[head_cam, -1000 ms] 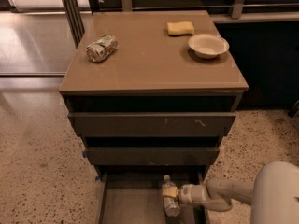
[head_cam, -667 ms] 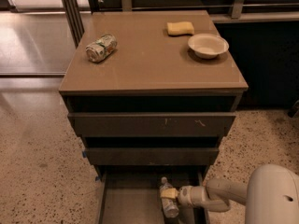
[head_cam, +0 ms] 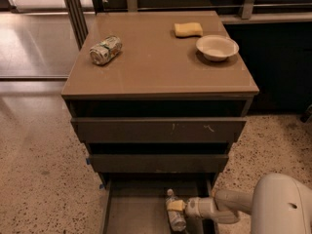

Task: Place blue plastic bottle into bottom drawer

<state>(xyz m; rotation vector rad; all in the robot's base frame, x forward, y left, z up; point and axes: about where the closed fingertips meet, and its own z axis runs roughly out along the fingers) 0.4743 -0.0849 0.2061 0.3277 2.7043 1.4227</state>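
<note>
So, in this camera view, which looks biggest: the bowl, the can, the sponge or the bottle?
1. white bowl
2. blue plastic bottle and crushed can: these look alike; the bottle sits nearer, its middle held in the gripper over the bottom drawer
3. yellow sponge

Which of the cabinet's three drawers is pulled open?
The bottom drawer: its grey tray juts forward, while the two drawers above show only flat fronts. The gripper holds the blue-labelled clear plastic bottle inside it.

Hand (head_cam: pixel 176 206), gripping blue plastic bottle (head_cam: pixel 177 220), has edged slightly left & lower in frame over bottom drawer (head_cam: pixel 136 213) floor. White arm casing (head_cam: pixel 282 204) slid left too.
</note>
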